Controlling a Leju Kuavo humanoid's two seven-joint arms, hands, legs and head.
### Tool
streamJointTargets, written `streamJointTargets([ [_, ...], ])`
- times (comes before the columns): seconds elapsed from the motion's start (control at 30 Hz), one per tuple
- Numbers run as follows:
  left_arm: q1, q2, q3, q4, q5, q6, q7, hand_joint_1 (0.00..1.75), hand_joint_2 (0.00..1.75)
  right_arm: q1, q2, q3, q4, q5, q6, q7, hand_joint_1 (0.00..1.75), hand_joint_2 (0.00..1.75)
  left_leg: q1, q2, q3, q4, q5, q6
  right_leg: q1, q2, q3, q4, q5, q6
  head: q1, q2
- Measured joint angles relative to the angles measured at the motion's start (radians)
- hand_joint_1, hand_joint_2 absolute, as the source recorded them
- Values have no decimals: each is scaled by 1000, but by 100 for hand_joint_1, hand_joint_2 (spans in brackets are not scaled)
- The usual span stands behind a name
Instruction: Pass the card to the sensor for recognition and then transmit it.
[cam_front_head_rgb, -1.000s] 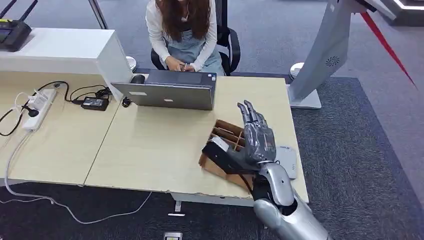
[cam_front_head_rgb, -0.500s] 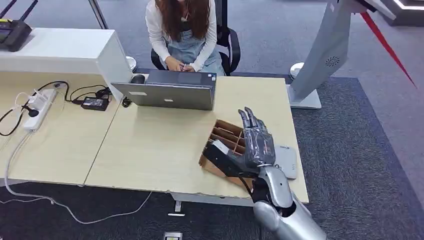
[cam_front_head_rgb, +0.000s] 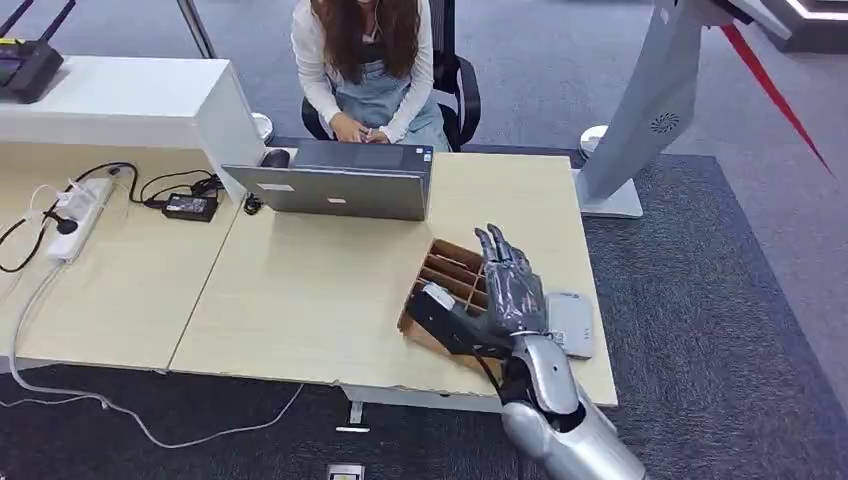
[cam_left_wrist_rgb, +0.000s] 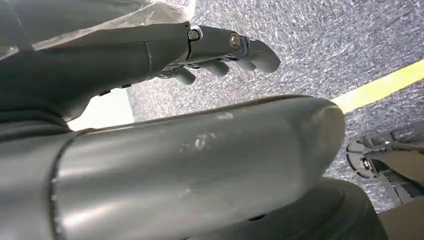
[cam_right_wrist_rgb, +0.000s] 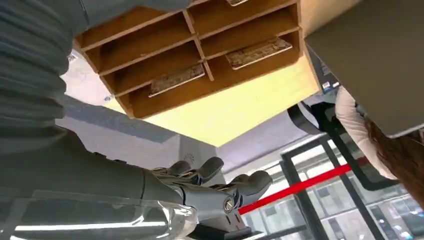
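R hand (cam_front_head_rgb: 512, 295) over the box (cam_front_head_rgb: 447, 272), fingers spread, holding nothing.
Sensor (cam_front_head_rgb: 570, 322) just beside it on desk (cam_front_head_rgb: 300, 290); L hand (cam_left_wrist_rgb: 210, 52) open, empty.

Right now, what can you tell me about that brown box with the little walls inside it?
The box looks like thin brown wood or stiff cardboard, open on top and split by dividers into several long slots. It lies flat near the right front corner of the pale table, beside a flat grey device. In the right wrist view a few slots hold flat cards. The right hand hangs over its near end, fingers spread, hiding part of it; whether they touch is unclear.
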Motion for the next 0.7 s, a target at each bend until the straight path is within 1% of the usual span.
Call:
streamJointTargets([
  [0.03,0,0,0,0,0,0,0,0,0,0,2,0,6,-3,-5,0,9,175,0,0,0,0,0,0,0,0,0,0,0,0,0,0],
  [0.2,0,1,0,0,-6,0,3,0,0,-15,13,-4,51,-21,-32,0,9,175,0,0,0,0,0,0,0,0,0,0,0,0,0,0],
  [0.4,0,2,0,0,-6,0,3,0,0,-24,21,-8,90,-26,-35,1,9,175,0,0,0,0,0,0,0,0,0,0,0,0,0,0],
  [0.6,0,3,0,0,-6,0,3,0,0,-27,26,-8,111,-27,-36,1,21,175,0,0,0,0,0,0,0,0,0,0,0,0,0,0],
  [0.67,0,3,0,0,-7,0,3,0,0,-29,30,-8,120,-28,-38,1,28,175,0,0,0,0,0,0,0,0,0,0,0,0,0,0],
  [0.7,0,3,0,0,-7,0,3,0,0,-30,32,-8,126,-28,-39,1,37,175,0,0,0,0,0,0,0,0,0,0,0,0,0,0],
])
